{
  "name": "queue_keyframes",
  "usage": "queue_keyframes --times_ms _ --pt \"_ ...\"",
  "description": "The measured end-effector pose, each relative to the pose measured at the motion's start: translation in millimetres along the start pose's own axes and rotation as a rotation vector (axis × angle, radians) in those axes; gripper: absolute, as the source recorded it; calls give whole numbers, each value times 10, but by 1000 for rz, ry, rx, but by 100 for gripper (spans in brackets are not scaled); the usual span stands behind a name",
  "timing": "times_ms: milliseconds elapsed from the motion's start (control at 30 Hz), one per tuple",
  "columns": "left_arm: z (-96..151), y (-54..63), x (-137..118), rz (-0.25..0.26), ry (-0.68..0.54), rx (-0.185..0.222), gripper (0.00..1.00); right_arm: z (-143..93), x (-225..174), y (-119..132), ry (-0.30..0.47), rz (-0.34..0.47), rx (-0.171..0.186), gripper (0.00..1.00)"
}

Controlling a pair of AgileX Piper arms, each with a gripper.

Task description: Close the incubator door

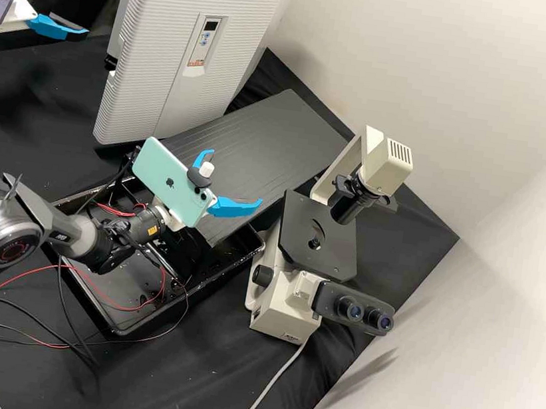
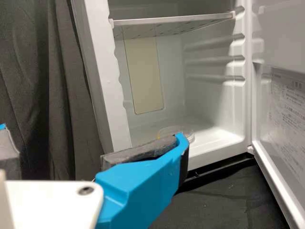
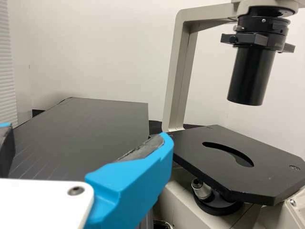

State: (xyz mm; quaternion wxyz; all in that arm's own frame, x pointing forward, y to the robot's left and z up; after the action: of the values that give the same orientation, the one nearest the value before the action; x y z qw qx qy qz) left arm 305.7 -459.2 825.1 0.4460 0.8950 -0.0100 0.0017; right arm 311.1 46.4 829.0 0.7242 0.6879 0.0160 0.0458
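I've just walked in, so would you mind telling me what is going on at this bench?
The task is to close the incubator door, which stands open, with a clear round dish inside on the incubator's floor. The left gripper is by the open incubator, fingers apart and holding nothing. The right gripper is near the microscope, also open and empty. Neither gripper is touching the door, so it has yet to be shut.

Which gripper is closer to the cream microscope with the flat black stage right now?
Right. The right blue-fingered gripper is open, close to the microscope; the open left gripper is farther off, before the white incubator, past its ribbed door.
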Motion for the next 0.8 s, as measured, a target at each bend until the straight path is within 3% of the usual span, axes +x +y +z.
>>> queue_keyframes --times_ms 400,800 --pt "0 0 0 0 0 0 100 -9 12 11 4 4 0 0" --pt "0 0 0 0 0 0 100 -187 201 200 76 77 -5 0"
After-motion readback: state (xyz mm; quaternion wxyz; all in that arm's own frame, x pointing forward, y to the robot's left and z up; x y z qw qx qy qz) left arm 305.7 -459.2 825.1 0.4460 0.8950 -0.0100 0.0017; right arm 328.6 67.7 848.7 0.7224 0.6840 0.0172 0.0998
